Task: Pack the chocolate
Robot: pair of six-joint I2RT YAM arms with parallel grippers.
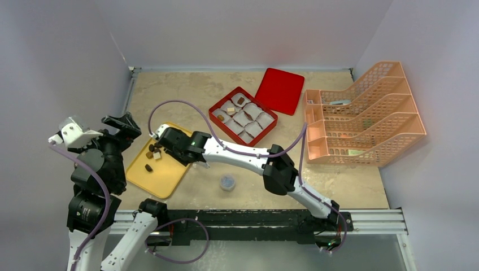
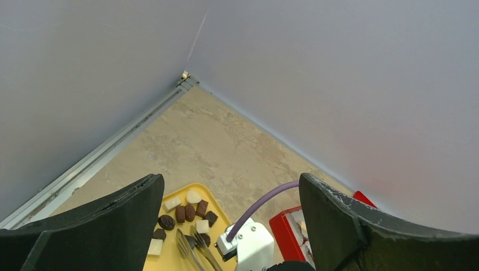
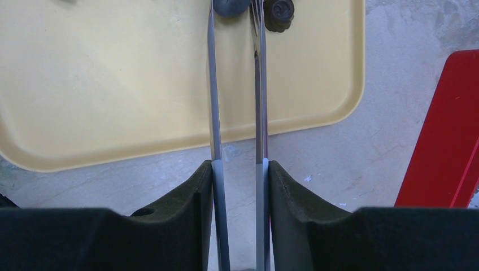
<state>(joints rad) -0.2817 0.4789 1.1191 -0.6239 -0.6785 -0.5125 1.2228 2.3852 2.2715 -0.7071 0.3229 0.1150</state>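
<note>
Several chocolates (image 1: 153,151), dark brown and cream-white, lie clustered at the far end of a yellow tray (image 1: 164,178); one dark piece (image 1: 148,167) lies apart. They also show in the left wrist view (image 2: 189,213). My right gripper (image 3: 240,169) is shut on metal tongs (image 3: 214,84). The tong tips reach over the tray, one dark lump (image 3: 229,4) between them and another (image 3: 279,8) just outside; I cannot tell whether it is pinched. My left gripper (image 2: 230,180) is open and empty, raised left of the tray. A red box (image 1: 243,116) of white paper liners holds three chocolates (image 1: 240,101).
The red lid (image 1: 281,90) lies behind the box. An orange file rack (image 1: 361,118) stands at the right. A small grey-blue cap (image 1: 227,182) sits near the front, beside the right forearm. Walls close the left, back and right sides.
</note>
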